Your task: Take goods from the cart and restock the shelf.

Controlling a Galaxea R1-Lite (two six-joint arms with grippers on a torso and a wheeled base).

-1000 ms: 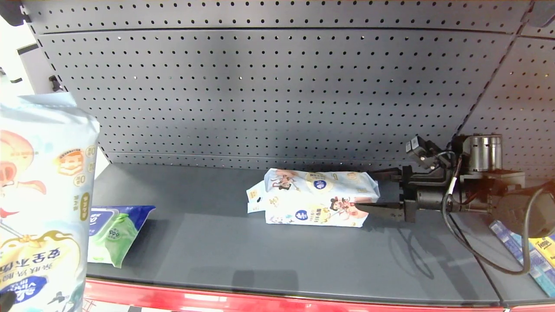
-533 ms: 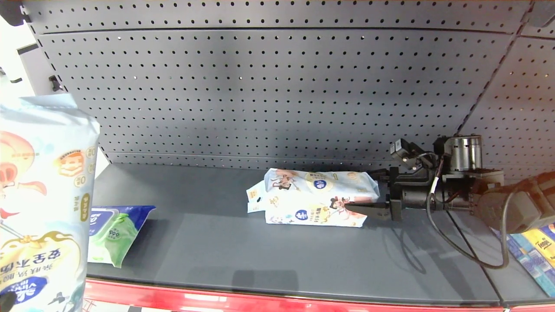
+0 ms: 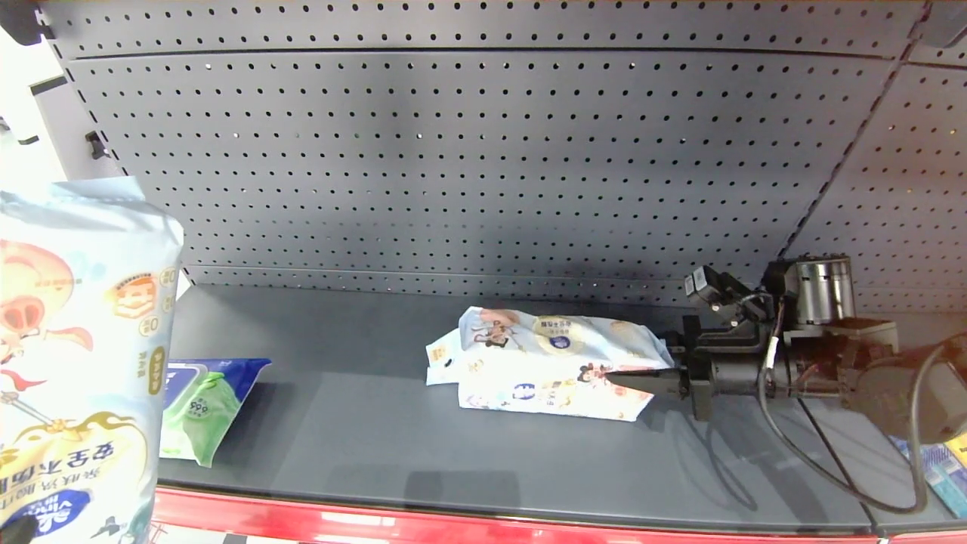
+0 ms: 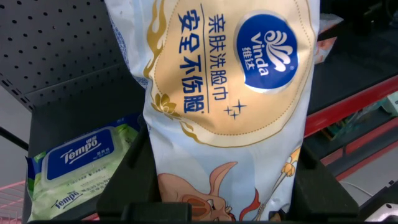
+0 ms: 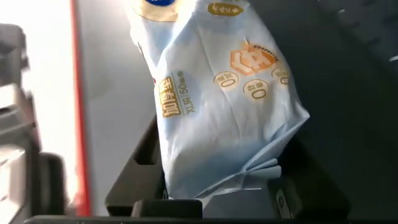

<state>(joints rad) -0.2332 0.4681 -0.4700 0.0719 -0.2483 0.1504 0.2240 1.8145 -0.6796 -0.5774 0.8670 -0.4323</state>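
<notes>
Head view: right gripper (image 3: 638, 364) fingers, part-closed, grip the right end of the tissue pack (image 3: 551, 363), which lies mid-shelf (image 3: 363, 423). Left gripper (image 4: 224, 180) fingers, spread wide, clamp a second tissue pack (image 3: 75, 363) upright at far left. A green wipes pack (image 3: 200, 404) lies beside it on the shelf.

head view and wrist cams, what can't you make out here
- Held pack: cut off by the head view's left and bottom edges; it hides part of the green wipes.
- Left gripper: mostly covered by the held pack in the left wrist view.
- Right gripper: clamped on the shelf pack or just around it, cannot tell; the pack hides the contact.
- Blue box: cut by the head view's right edge.
</notes>
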